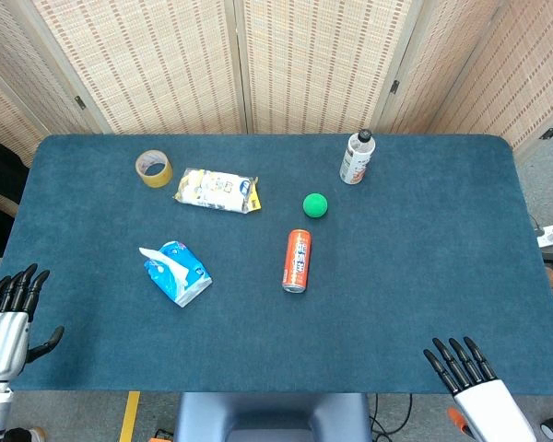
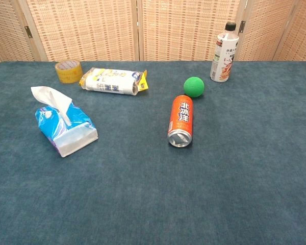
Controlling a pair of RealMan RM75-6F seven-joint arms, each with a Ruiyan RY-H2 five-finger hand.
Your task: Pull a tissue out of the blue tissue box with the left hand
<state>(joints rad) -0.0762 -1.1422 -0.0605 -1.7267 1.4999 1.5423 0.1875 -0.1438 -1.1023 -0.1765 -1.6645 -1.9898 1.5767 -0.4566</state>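
Note:
The blue tissue box [image 1: 178,273] is a soft pack lying on the left part of the table, and a white tissue [image 1: 157,256] sticks up out of its top. The chest view shows the blue tissue box [image 2: 66,127] at the left, the tissue [image 2: 52,97] standing up from it. My left hand [image 1: 9,318] hangs open off the table's left front corner, well away from the box. My right hand [image 1: 461,364] is open at the front right edge, fingers apart. Neither hand shows in the chest view.
An orange can [image 1: 297,261] lies on its side mid-table, with a green ball [image 1: 315,204] behind it. A white bottle [image 1: 357,157] stands at the back. A yellow tape roll [image 1: 154,168] and a snack packet [image 1: 217,191] lie behind the box.

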